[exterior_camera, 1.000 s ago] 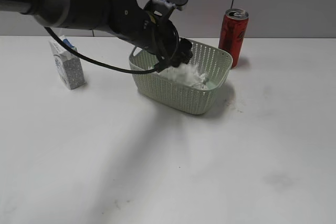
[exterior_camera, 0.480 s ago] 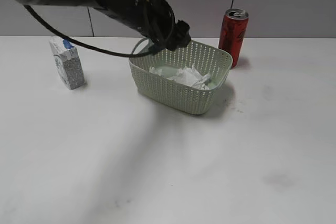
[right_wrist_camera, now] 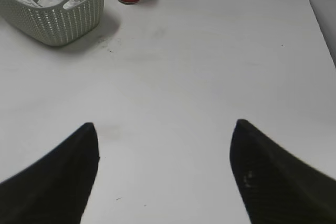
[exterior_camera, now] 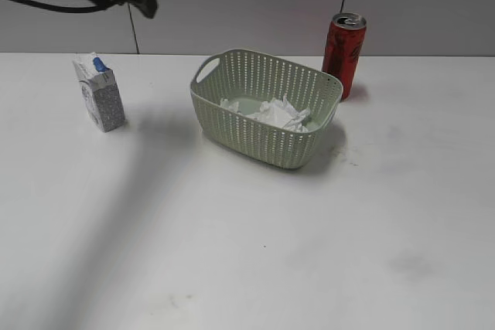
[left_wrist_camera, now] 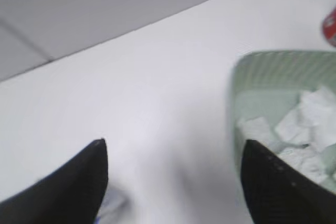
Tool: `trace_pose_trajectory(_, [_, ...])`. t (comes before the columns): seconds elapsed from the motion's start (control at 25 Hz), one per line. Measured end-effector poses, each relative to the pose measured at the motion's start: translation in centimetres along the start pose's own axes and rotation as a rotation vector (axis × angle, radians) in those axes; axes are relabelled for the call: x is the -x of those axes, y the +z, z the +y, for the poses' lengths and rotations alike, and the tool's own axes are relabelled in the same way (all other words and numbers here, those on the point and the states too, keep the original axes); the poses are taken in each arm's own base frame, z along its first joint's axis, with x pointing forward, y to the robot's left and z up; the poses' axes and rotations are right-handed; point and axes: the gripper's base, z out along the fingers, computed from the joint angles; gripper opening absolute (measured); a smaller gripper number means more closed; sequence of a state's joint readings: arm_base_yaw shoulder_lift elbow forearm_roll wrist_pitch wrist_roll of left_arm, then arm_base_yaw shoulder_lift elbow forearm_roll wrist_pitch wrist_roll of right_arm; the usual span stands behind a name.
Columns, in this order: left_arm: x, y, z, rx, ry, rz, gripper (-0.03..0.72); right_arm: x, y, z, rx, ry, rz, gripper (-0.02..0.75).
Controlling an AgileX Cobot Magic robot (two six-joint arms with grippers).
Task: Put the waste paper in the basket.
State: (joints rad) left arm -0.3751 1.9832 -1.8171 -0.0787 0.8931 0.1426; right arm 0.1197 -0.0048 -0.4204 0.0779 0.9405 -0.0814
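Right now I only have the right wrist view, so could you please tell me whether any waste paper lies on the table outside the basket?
Observer: None that I can see. In the exterior view the waste paper lies inside the basket, and no wad shows on the table.
Operator: Thank you. Where is the left gripper?
Observer: The left gripper is open and holds nothing. The exterior view shows it high at the upper left, well apart from the basket.
Operator: Does anything stand on that side?
Observer: Yes, a small carton with a blue top stands upright to the left of the basket, not touching it.
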Motion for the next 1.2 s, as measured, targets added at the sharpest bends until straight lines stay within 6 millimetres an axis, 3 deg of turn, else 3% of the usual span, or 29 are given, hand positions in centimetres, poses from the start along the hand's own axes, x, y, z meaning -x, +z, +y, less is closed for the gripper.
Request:
trace_pose_trajectory(0.28, [-3.6, -1.3, 7.2, 0.057, -0.233, 0.276, 0.594, 0.0, 0.0, 0.0, 0.000, 0.000, 0.000, 0.587])
trace_pose_trajectory(0.48, [-4.6, -2.5, 9.1, 0.079, -0.283, 0.301, 0.589, 0.0, 0.0, 0.0, 0.000, 0.000, 0.000, 0.587])
trace_pose_trajectory(0.76, [-7.9, -5.3, 7.6, 0.064, -0.258, 0.355, 0.588, 0.0, 0.0, 0.0, 0.000, 0.000, 0.000, 0.587])
trace_pose_trajectory(1.04, [-15.0, -8.7, 4.9, 0.043, -0.228, 0.451, 0.588, 0.0, 0.0, 0.0, 0.000, 0.001, 0.000, 0.587])
trace_pose_trajectory(1.2, [-18.5, -10.7, 3.4, 0.053, -0.226, 0.420, 0.588, 0.0, 0.0, 0.0, 0.000, 0.001, 0.000, 0.587])
